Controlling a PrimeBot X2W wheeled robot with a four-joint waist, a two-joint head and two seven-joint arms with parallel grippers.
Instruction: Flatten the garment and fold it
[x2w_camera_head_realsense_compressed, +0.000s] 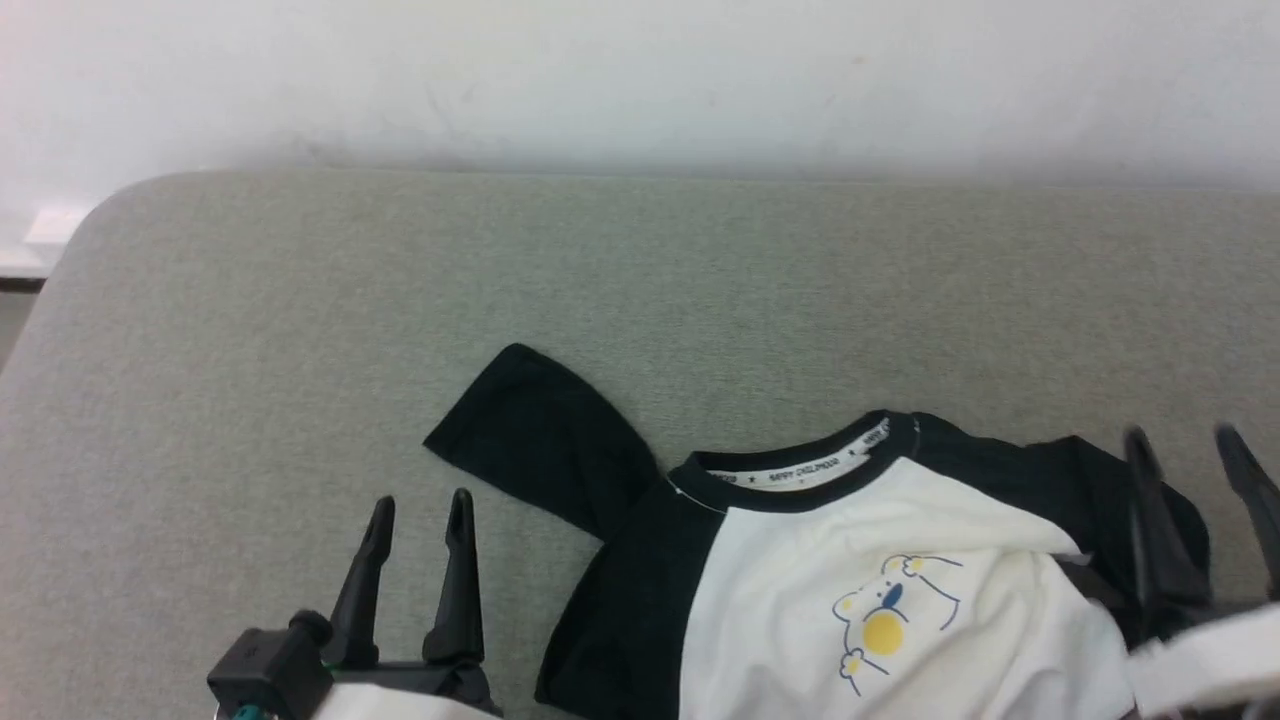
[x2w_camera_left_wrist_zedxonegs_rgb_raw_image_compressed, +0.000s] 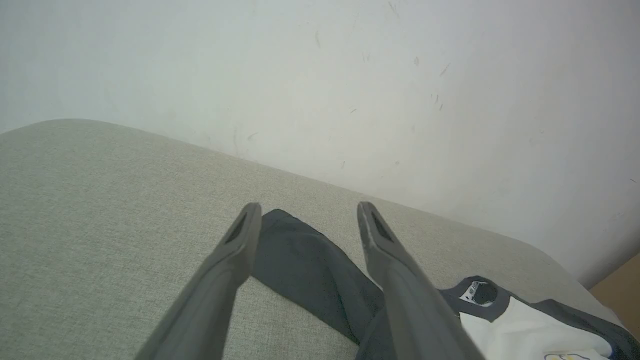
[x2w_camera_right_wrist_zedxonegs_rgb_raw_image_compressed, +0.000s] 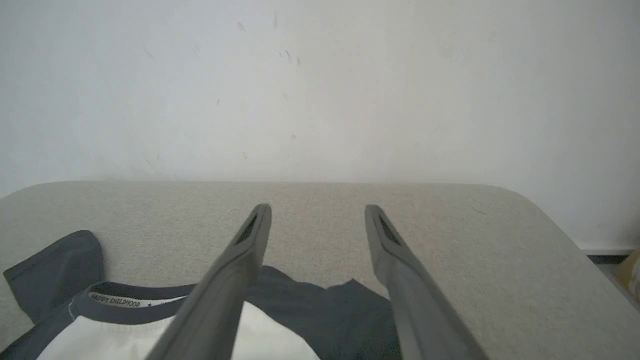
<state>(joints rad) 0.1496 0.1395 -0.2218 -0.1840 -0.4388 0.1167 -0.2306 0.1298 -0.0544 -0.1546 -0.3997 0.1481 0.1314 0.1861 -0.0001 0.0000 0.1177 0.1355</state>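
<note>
The garment (x2w_camera_head_realsense_compressed: 860, 570) lies front up on the grey-green cushion (x2w_camera_head_realsense_compressed: 640, 290), neckband toward the wall, its yellow-and-blue print (x2w_camera_head_realsense_compressed: 885, 615) showing. One black sleeve (x2w_camera_head_realsense_compressed: 540, 435) is spread out to the left; the other (x2w_camera_right_wrist_zedxonegs_rgb_raw_image_compressed: 325, 310) lies bunched at the right. My left gripper (x2w_camera_head_realsense_compressed: 418, 518) stands open just left of the garment, nothing between its fingers; from the left wrist the spread sleeve (x2w_camera_left_wrist_zedxonegs_rgb_raw_image_compressed: 305, 270) lies beyond them. My right gripper (x2w_camera_head_realsense_compressed: 1190, 455) hangs open over the right sleeve, jaws wide and holding nothing, as its own wrist view (x2w_camera_right_wrist_zedxonegs_rgb_raw_image_compressed: 317, 212) confirms.
A pale wall (x2w_camera_head_realsense_compressed: 640, 80) rises right behind the cushion. The cushion's rounded left corner (x2w_camera_head_realsense_compressed: 110, 200) and right edge (x2w_camera_right_wrist_zedxonegs_rgb_raw_image_compressed: 560, 225) drop off to the floor. Bare cushion stretches between the garment and the wall.
</note>
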